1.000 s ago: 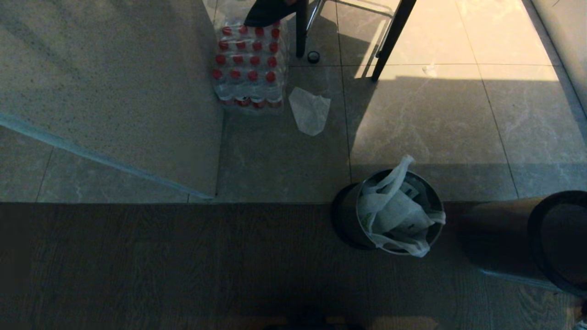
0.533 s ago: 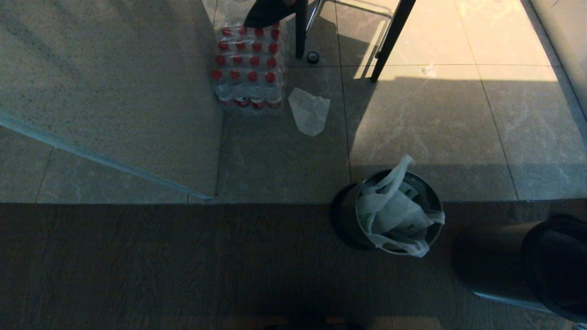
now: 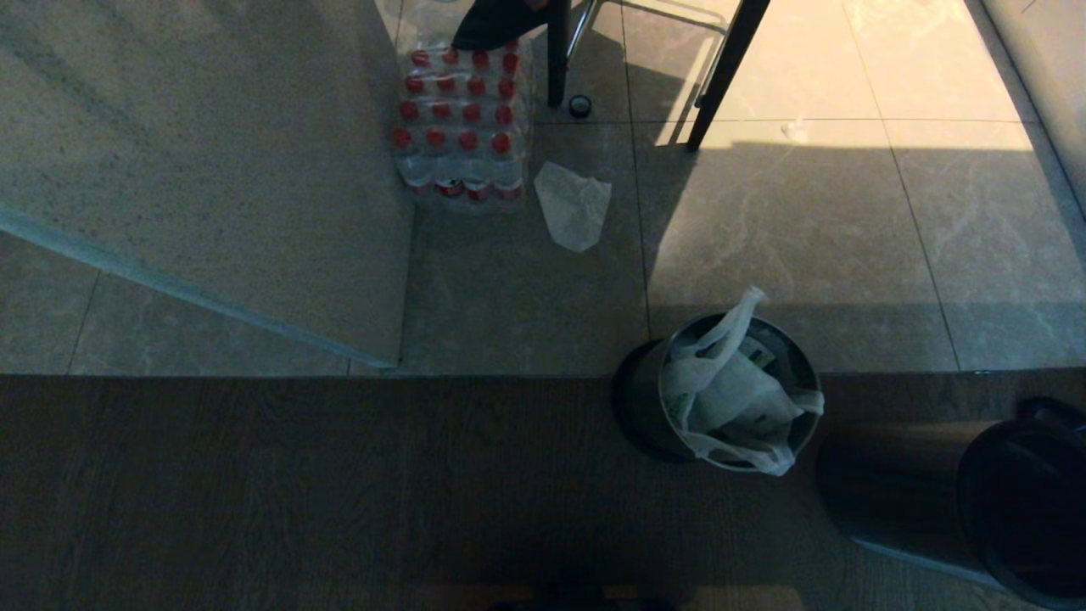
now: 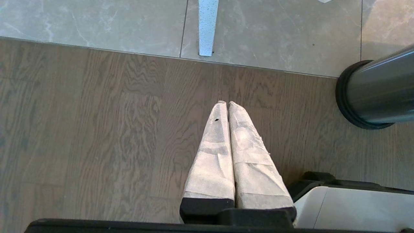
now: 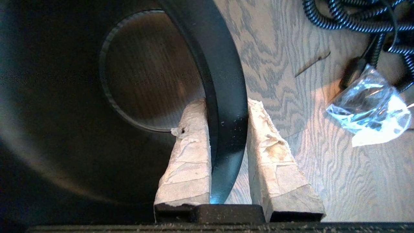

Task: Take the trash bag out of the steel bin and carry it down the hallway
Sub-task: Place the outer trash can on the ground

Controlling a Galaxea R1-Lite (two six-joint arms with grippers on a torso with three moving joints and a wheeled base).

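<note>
The white trash bag (image 3: 730,399) sits crumpled in the upright steel bin (image 3: 640,407), with one loop handle sticking up over the far rim. In the left wrist view that bin's steel wall and black base ring (image 4: 378,94) show off to one side. My right gripper (image 5: 226,103) is shut on the black rim (image 5: 226,64) of a second, empty dark bin (image 3: 899,484). That bin lies tilted at the right edge of the head view. My left gripper (image 4: 225,103) hangs shut and empty over the wood floor. The hallway is out of view.
On the tiles beyond stand a shrink-wrapped pack of red-capped bottles (image 3: 462,119), a flat white wrapper (image 3: 573,204) and dark furniture legs (image 3: 725,76). A grey slab (image 3: 212,170) fills the far left. A clear cellophane bundle (image 5: 368,106) and a coiled cable (image 5: 349,16) lie beside the held bin.
The empty dark bin in my right gripper has swung nearer and lower at the right edge of the head view. The steel bin with the trash bag has stayed put.
</note>
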